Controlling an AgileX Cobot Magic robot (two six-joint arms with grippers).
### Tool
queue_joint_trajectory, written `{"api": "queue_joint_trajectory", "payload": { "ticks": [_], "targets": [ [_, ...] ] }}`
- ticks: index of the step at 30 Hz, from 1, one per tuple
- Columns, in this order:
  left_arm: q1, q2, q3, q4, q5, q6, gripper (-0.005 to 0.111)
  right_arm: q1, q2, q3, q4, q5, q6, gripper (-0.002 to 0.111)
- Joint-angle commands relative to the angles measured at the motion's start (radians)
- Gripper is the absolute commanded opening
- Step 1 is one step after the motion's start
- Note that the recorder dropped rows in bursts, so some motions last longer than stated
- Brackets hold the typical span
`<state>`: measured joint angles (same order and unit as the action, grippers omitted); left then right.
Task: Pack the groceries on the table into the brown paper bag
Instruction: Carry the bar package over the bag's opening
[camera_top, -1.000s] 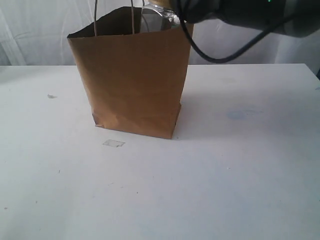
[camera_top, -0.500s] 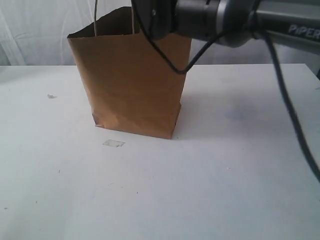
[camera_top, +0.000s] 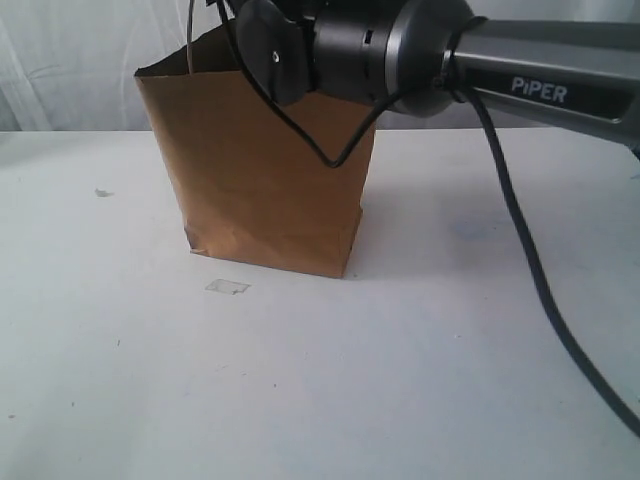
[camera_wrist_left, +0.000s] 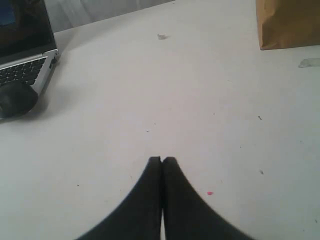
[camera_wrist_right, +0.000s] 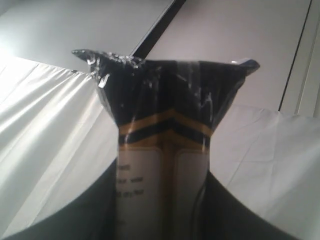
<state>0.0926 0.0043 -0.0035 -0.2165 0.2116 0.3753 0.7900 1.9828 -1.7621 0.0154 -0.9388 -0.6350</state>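
navy-orange packet (camera_wrist_right: 165, 130) tight in right hand (camera_wrist_right: 162, 200), farther left across paper bag (camera_top: 260, 170); left hand (camera_wrist_left: 162, 162) closed

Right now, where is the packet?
In the right wrist view the packet is held in the right gripper; exterior view shows that arm at the top of the bag.

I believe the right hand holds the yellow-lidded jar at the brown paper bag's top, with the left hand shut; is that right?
Not quite: the right wrist view shows the right hand holding the long navy-orange packet, not a jar. The rest stands.
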Motion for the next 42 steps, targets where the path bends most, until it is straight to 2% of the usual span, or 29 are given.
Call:
{"api": "queue_joint_trajectory", "payload": {
  "ticks": [1,4,12,30,42],
  "targets": [
    [-0.008,-0.004,0.003,-0.003,-0.002,-0.001,0.000,0.000,-0.025,-0.017,0.120,0.045,-0.015,0.000],
    [-0.008,-0.004,0.003,-0.003,-0.002,-0.001,0.000,0.000,-0.021,-0.017,0.160,0.104,-0.013,0.000],
    [-0.008,-0.004,0.003,-0.003,-0.002,-0.001,0.000,0.000,0.035,-0.017,0.186,0.051,0.148,0.000],
    [-0.008,-0.004,0.003,-0.003,-0.002,-0.001,0.000,0.000,0.123,-0.017,0.382,0.009,0.148,0.000],
    [-0.008,-0.004,0.003,-0.003,-0.002,-0.001,0.000,0.000,0.163,-0.003,0.452,0.059,0.143,0.000]
  ]
}}
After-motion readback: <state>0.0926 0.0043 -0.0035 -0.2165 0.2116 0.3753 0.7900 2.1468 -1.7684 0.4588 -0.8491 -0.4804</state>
